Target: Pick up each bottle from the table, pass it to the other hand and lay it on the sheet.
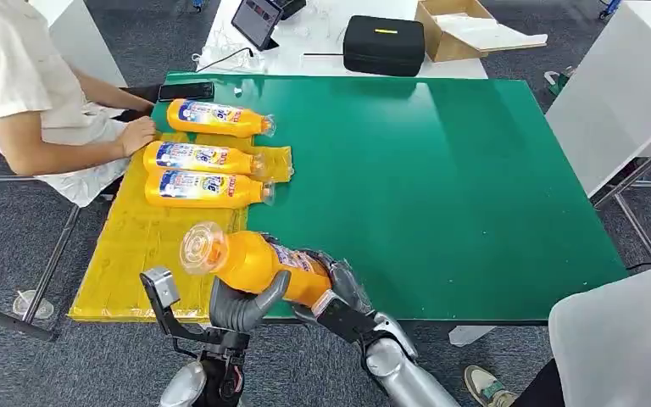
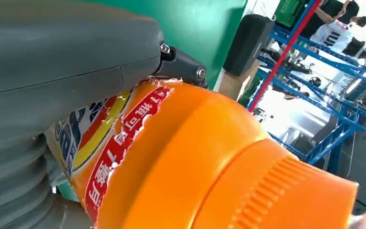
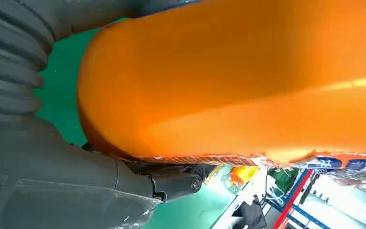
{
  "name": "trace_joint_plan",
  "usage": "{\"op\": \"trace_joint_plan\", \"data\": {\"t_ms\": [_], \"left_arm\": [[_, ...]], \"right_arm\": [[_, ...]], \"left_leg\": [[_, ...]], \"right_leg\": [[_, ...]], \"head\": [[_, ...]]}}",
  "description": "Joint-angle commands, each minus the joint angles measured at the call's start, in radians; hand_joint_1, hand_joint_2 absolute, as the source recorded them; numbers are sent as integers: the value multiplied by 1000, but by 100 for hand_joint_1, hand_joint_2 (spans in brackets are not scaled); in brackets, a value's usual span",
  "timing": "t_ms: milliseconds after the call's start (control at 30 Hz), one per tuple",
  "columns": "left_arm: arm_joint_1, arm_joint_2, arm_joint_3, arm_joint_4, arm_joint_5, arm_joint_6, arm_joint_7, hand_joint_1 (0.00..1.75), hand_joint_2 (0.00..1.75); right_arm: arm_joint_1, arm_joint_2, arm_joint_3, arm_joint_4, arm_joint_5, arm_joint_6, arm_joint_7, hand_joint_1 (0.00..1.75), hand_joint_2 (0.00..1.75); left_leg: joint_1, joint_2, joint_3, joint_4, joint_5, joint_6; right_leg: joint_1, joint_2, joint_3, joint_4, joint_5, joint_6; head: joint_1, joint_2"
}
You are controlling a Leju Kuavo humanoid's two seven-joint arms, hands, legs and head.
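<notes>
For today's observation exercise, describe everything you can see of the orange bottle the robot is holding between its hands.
The held bottle is glossy orange plastic with a ribbed orange cap under a clear cover and a red, blue and yellow label, torn at its edge. It lies tilted above the near table edge, cap end toward the yellow sheet. The left hand cups it from below, thumb over its body; the right hand grips its base end. Both hands touch it, so the handover is mid-way.

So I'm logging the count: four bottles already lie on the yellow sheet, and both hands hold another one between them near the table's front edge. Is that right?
Not quite. Three bottles lie on the yellow sheet, not four; the head view shows them side by side. The rest stands: the left hand and right hand hold another bottle between them near the table's front edge.
</notes>
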Motion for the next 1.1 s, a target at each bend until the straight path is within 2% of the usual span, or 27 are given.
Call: {"op": "trace_joint_plan", "data": {"t_ms": [33, 67, 233, 300, 333, 367, 467, 533, 567, 633, 667, 700, 733, 767, 833, 900, 933, 967, 1000, 1033, 1067, 1100], "left_arm": [[-42, 12, -26, 43, -16, -3, -1, 175, 175], [-42, 11, -23, 43, -23, 3, -9, 175, 175], [-32, 15, 18, 8, -78, 78, -53, 175, 175], [-29, 8, 61, -20, -140, 176, -92, 175, 175], [-29, 3, 83, -39, -161, 219, -94, 162, 175], [-28, -8, 113, -60, -175, 257, -94, 175, 175], [-36, -24, 209, -114, -243, 391, -94, 175, 175], [-40, -15, 249, -165, -526, 627, -94, 175, 175], [-42, -16, 289, -129, -625, 644, -94, 175, 175], [-43, -31, 397, -50, -829, 644, -94, 175, 175], [-46, -25, 409, -23, -868, 644, -94, 175, 175], [-55, -25, 419, 11, -887, 644, -94, 175, 175], [-64, -21, 412, 37, -898, 644, -94, 175, 175], [-72, -25, 406, 56, -904, 644, -94, 175, 175], [-70, -24, 385, 68, -898, 644, -94, 175, 175], [-67, -12, 368, 75, -941, 644, -69, 175, 175], [-65, -3, 374, 90, -1064, 644, -16, 175, 175], [-70, 3, 372, 103, -1090, 644, -11, 175, 175], [-74, 12, 378, 122, -1190, 644, 9, 171, 175], [-93, 46, 372, 201, -1520, 644, 129, 166, 175], [-125, 72, 342, 308, -1513, 644, 149, 175, 175], [-155, 88, 308, 394, -1516, 641, 158, 175, 175]], "right_arm": [[-21, 4, 40, 49, -18, 39, -4, 19, 175], [-17, 2, 39, 49, -20, 40, -3, 0, 175], [12, 3, -6, 38, -70, 44, 5, 0, 175], [47, 4, -26, 13, -143, 133, 26, 0, 175], [63, 0, -27, 4, -164, 165, 29, 0, 0], [76, -1, -26, 2, -166, 166, 28, 0, 0], [118, -7, -47, -2, -160, 114, 12, 0, 0], [135, -26, -100, -12, -116, -17, -26, 0, 0], [139, -38, -137, -19, -76, -112, -44, 0, 0], [141, -78, -227, -42, 90, -389, -54, 0, 0], [137, -100, -257, -45, 186, -485, -36, 0, 0], [170, -70, -459, -119, 543, -544, 38, 0, 0], [185, -56, -602, -155, 735, -544, 66, 0, 0], [193, -49, -696, -175, 807, -544, 41, 0, 175], [191, 5, -854, -211, 726, -544, -68, 0, 175], [206, 35, -915, -283, 767, -544, -96, 0, 175], [217, 32, -872, -303, 665, -544, -133, 0, 175], [224, 42, -868, -320, 676, -544, -133, 0, 175], [229, 43, -854, -331, 699, -544, -133, 0, 175], [228, 25, -764, -300, 657, -544, -130, 0, 175], [223, 32, -727, -291, 677, -544, -100, 0, 175], [219, 36, -700, -278, 668, -544, -101, 0, 175]], "left_leg": [[-1, 0, 3, -1, -1, 1], [-1, 1, 5, -1, -1, 1], [0, 0, 1, -1, 0, 0], [0, 0, 4, -1, -1, 1], [0, -1, 3, -1, -1, 1], [-1, -1, 5, -1, -1, 1], [-1, -2, 4, 0, -1, 1], [0, -1, 2, 0, 0, 1], [0, -1, 4, 0, -1, 1], [-1, -1, 2, -1, 0, 1], [-1, -1, 5, -2, 0, 2], [-2, -1, 4, -2, 0, 2], [-2, -2, 5, -2, 0, 2], [-3, -6, 6, -2, 1, 3], [-3, -7, 4, -2, 1, 3], [-4, -5, 3, -1, 1, 2], [-3, -3, 1, 0, 1, 1], [-4, -4, 5, 0, -1, 2], [-3, -4, 1, -1, 1, 2], [-3, -4, 3, -1, 0, 2], [-3, -2, 3, -2, 1, 2], [-3, -1, 5, -3, 0, 2]], "right_leg": [[0, -1, 3, 0, -1, -1], [0, -1, 5, 0, -1, -2], [0, -1, 1, 0, 0, -1], [0, -2, 4, 0, -1, -1], [0, -2, 3, 0, -1, -1], [0, -3, 5, 0, -2, -2], [0, -4, 4, 1, -2, -2], [0, -3, 2, 0, -1, -1], [0, -3, 4, 0, -2, -2], [0, -2, 2, -1, 0, -1], [0, -3, 5, -1, -1, -1], [-1, -3, 3, -1, 0, -1], [-1, -4, 5, -2, -1, -1], [-2, -8, 7, -1, -2, -1], [-2, -9, 6, -1, -2, 0], [-4, -7, 2, 0, -1, -1], [-3, -5, 1, 0, -1, -1], [-3, -7, 5, 1, -3, -2], [-3, -6, 2, 0, -1, 0], [-2, -7, 4, 0, -1, -1], [-2, -4, 4, -1, 0, -1], [-2, -3, 6, -2, -1, -2]], "head": [[0, 0], [0, 0], [0, 0], [0, 0], [0, 0], [0, 0], [0, 0], [0, 0], [0, 0], [0, 0], [0, 0], [0, 0], [0, 0], [0, 0], [0, 0], [0, 0], [0, 0], [0, 0], [0, 0], [0, 0], [0, 0], [0, 0]]}}
